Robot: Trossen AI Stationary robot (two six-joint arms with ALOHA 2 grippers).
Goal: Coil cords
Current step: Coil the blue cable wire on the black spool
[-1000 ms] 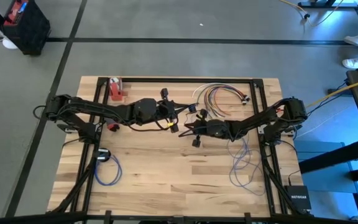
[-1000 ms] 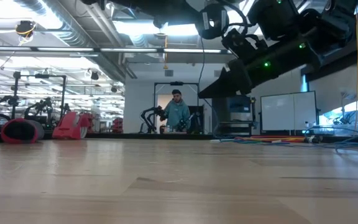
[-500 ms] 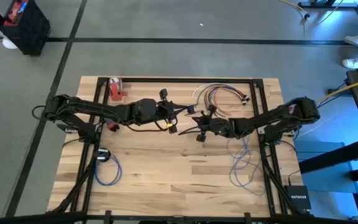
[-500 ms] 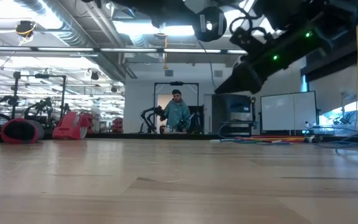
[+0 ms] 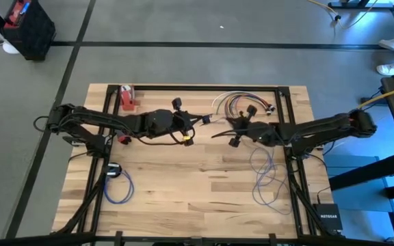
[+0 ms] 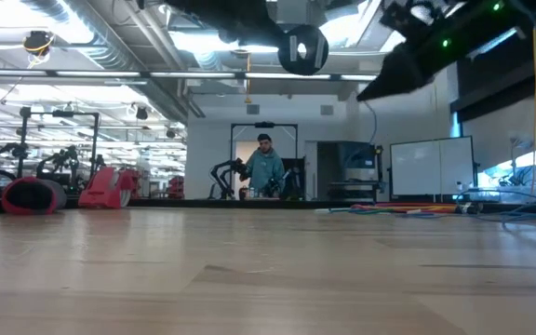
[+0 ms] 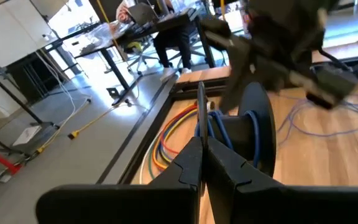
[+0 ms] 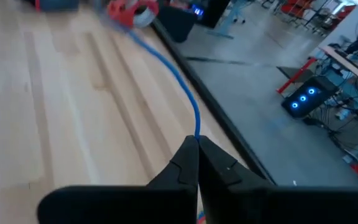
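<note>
Right wrist view: right tool pinching blue cord.

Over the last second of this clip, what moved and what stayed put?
The right pincer, shut on the blue cord, drew back toward the table's right side and rose, its arm stretching out to the right. The left pincer, shut on the rim of a black spool of blue cord, held its place near the table's middle. The cord bundle, the loose blue cord, the coiled blue cord and the red object stayed as they were.
</note>
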